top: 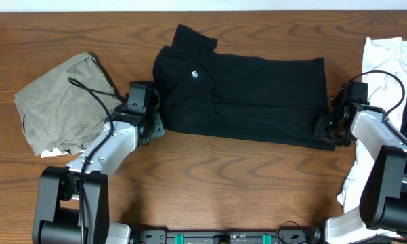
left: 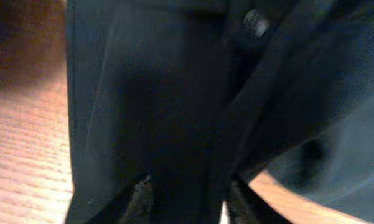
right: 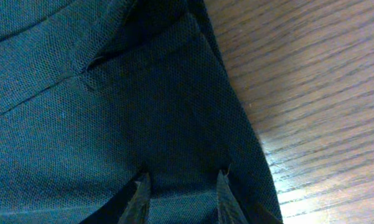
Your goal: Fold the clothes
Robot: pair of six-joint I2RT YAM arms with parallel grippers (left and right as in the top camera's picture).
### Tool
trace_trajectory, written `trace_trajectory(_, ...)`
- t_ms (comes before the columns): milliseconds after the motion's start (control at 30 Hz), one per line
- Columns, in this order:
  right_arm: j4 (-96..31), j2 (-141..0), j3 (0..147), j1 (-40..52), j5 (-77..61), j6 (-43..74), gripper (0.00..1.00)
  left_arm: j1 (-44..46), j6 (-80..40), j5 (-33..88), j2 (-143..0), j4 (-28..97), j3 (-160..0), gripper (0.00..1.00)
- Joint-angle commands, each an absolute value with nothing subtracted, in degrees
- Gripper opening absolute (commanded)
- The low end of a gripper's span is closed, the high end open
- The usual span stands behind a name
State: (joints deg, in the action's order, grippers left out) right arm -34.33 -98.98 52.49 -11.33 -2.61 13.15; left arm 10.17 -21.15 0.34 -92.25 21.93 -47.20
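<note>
Brown wooden bench [top: 210, 176] holds a black short-sleeved cloth shirt [top: 257, 102], half folded. At its hem, the right claw [right: 182, 186] sits spread apart. At its collar end, I cannot tell the left claw's [left: 188, 196] grip. The next move is probably to pinch both ends and fold.

Bare table [top: 237, 179] in front of the black shirt [top: 257, 95] lies open for passage; a narrow strip of wood behind the shirt is free too; the olive-grey garment [top: 57, 105] blocks the left side; the white garment [top: 382, 64] crowds the right edge.
</note>
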Motion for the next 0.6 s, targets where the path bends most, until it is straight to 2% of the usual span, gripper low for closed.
trace_trajectory(0,-36.03,-101.38,49.80,-11.73,-0.62,13.02,0.34,9.82,-21.08,-2.11,-92.51,22.33,-45.95,0.27)
trace_trajectory(67,-36.12,-101.38,49.80,-11.73,-0.62,13.02,0.34,9.82,-21.08,-3.86,-92.51,22.87,-45.95,0.11)
trace_trajectory(200,-36.21,-101.38,49.80,-11.73,-0.60,13.02,0.34,9.78,-21.10,-8.51,-92.51,25.74,-45.95,0.07)
trace_trajectory(300,-36.16,-101.38,49.80,-11.73,-0.62,13.04,0.34,9.78,-21.71,-11.46,-92.51,28.29,-45.95,0.08)
trace_trajectory(433,-36.07,-101.38,49.80,-11.73,-0.60,13.04,0.34,9.78,-21.71,-11.44,-92.51,29.12,-45.95,0.16)
trace_trajectory(533,-36.23,-101.38,49.80,-11.73,-0.03,13.04,0.34,9.78,-21.69,-11.44,-92.51,30.00,-45.95,0.17)
trace_trajectory(567,-36.27,-101.38,49.80,-11.73,0.38,13.04,0.34,9.78,-21.69,-11.44,-92.51,30.48,-45.95,0.24)
